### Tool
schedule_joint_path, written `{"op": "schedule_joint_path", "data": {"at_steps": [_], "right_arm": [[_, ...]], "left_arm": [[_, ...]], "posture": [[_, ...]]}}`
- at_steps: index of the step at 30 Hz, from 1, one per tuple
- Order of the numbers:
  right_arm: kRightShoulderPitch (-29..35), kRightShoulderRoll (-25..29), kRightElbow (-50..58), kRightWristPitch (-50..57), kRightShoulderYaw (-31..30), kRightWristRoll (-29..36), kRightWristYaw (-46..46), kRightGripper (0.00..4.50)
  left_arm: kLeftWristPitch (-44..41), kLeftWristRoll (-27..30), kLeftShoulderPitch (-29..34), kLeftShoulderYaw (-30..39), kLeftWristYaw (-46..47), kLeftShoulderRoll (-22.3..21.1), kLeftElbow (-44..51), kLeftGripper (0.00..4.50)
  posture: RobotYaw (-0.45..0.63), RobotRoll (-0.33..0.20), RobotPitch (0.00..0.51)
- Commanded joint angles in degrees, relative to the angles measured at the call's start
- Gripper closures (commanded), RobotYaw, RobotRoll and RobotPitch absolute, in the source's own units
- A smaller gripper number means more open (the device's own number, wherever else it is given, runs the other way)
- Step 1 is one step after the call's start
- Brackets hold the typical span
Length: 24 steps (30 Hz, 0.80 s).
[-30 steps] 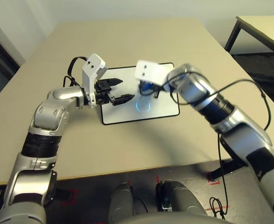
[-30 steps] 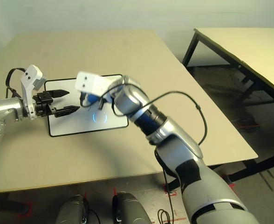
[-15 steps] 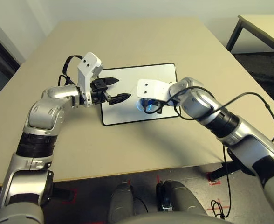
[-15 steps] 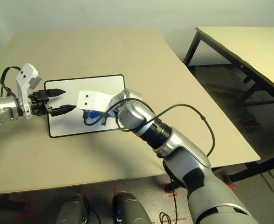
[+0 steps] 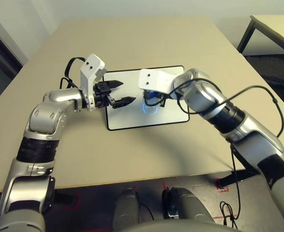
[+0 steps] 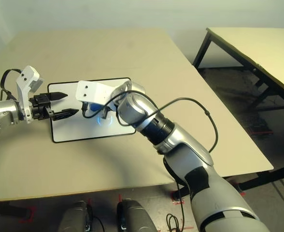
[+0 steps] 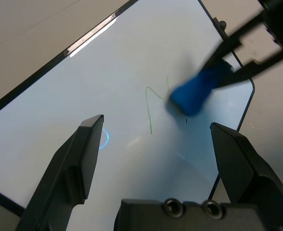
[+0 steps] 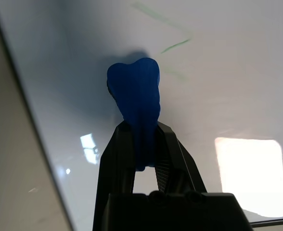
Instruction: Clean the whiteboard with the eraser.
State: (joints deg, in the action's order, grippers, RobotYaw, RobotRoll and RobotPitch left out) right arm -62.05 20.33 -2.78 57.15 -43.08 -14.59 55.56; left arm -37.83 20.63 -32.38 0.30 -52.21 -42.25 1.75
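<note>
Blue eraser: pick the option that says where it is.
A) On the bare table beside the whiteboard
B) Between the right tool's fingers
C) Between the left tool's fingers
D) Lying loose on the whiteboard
B: the right tool has its two fingers closed on the eraser, one on each side, over the whiteboard.

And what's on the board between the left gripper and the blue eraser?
A thin green pen line and a tiny black mark on the whiteboard, between the left gripper and the eraser, seen in the left wrist view.
</note>
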Motion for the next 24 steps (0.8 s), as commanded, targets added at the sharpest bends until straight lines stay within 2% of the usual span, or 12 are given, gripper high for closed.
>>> {"op": "schedule_joint_path", "data": {"at_steps": [1,5,8,16,18,20,24], "right_arm": [[-2.9,-0.8,-4.5,-1.1,0.8,-0.2,-0.5,3.94],[-7.4,-2.7,-14.7,-5.2,4.6,-0.3,-3.9,3.94],[-8.0,-3.2,-17.5,-7.1,5.6,-0.4,-5.1,3.94],[2.5,0.4,-1.4,-1.0,1.3,0.4,-1.0,3.94],[2.9,0.5,2.6,2.7,-0.2,0.9,0.5,3.94],[2.1,0.2,3.3,4.5,-1.0,1.2,1.1,3.94],[-0.7,-1.3,-3.9,1.7,0.4,0.9,-0.5,3.94]], "left_arm": [[-0.8,0.1,0.1,-0.1,-0.4,-0.6,0.5,0.0],[-1.2,0.2,0.2,-0.1,-0.4,-0.7,0.9,0.0],[-1.5,0.2,0.2,-0.1,-0.4,-0.7,1.1,0.0],[-2.0,0.3,0.2,0.0,-0.2,-0.6,1.5,0.0],[-2.0,0.3,0.2,0.0,-0.2,-0.6,1.4,0.0],[-1.9,0.3,0.1,-0.2,-0.2,-0.4,1.3,0.0],[-1.8,0.2,0.0,-0.3,-0.3,-0.4,1.2,0.0]], "posture": [[-0.01,0.0,0.083],[-0.01,0.0,0.085],[-0.01,0.0,0.085],[-0.01,0.0,0.087],[-0.01,0.0,0.087],[-0.01,0.0,0.086],[-0.01,0.0,0.087]]}}
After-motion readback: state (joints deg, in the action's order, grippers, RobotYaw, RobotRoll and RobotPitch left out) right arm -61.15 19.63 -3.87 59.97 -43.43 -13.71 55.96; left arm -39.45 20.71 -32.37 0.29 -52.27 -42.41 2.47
